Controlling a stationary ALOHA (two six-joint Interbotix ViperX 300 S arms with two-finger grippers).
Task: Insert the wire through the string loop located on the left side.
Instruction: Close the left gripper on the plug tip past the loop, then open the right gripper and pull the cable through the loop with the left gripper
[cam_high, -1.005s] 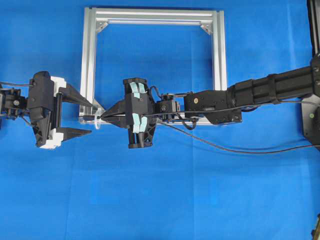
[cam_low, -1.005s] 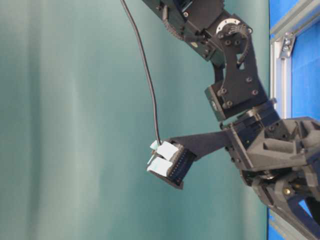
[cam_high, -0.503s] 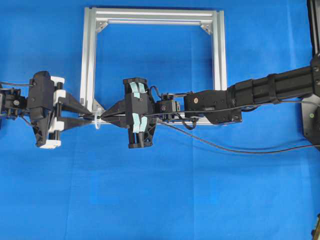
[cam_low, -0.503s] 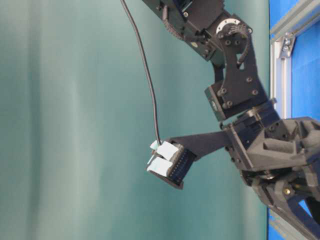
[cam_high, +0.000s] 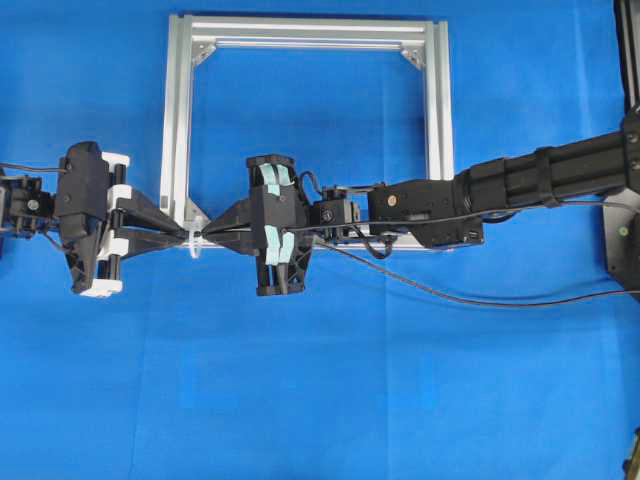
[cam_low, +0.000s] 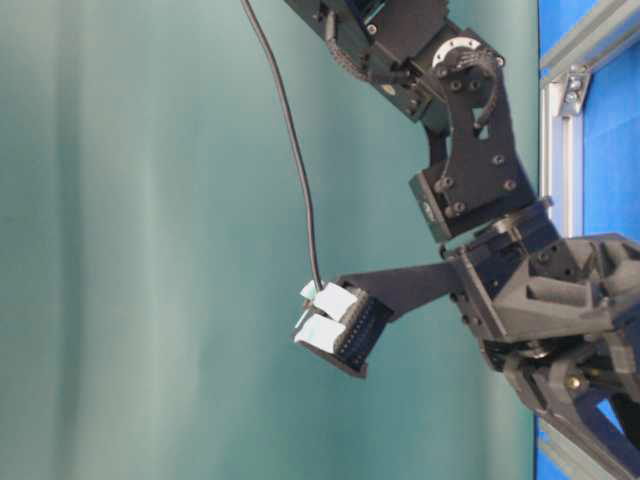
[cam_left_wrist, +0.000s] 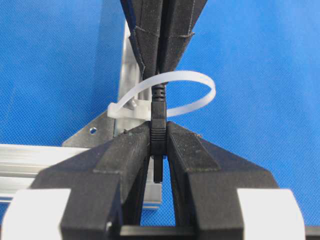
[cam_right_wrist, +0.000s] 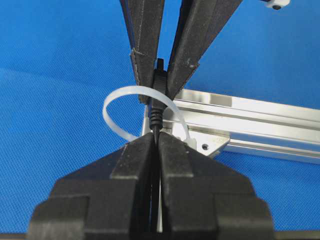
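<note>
- Clamping the wire's (cam_left_wrist: 158, 131) plug, your left gripper (cam_left_wrist: 159, 145) has its jaws pressed on both sides of it.
- Your right gripper (cam_right_wrist: 156, 145) pinches the cable behind.
- Plug sits threaded through the string loop (cam_left_wrist: 192, 90), at the frame's (cam_high: 180, 120) seven-o'clock corner.

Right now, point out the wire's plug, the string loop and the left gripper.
wire's plug (cam_left_wrist: 158, 131): left wrist view, ribbed black body between the fingers.
string loop (cam_left_wrist: 202, 80): left wrist view, upper right of the white arc.
left gripper (cam_high: 183, 234): overhead view, between its closed fingertips.
</note>
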